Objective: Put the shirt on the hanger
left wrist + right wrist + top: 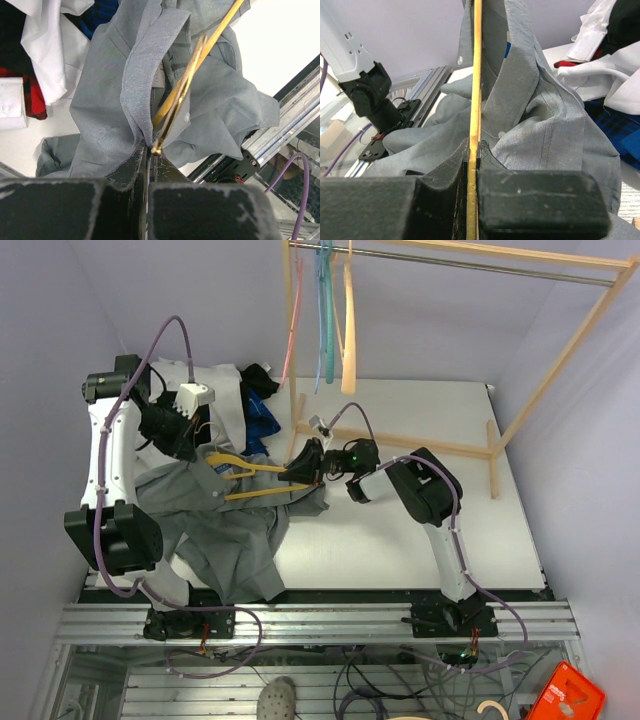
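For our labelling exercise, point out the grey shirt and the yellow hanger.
grey shirt (102, 125): left wrist view, body fabric beside the collar.
yellow hanger (476, 75): right wrist view, its straight bar.

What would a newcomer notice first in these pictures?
The yellow hanger, left of centre, has one end inside the grey shirt, which spills over the near left edge of the table. The right gripper is shut on the hanger, and the left gripper on the shirt's collar.

Pincer (472, 165) clamps hanger (476, 75) beside shirt (540, 125).
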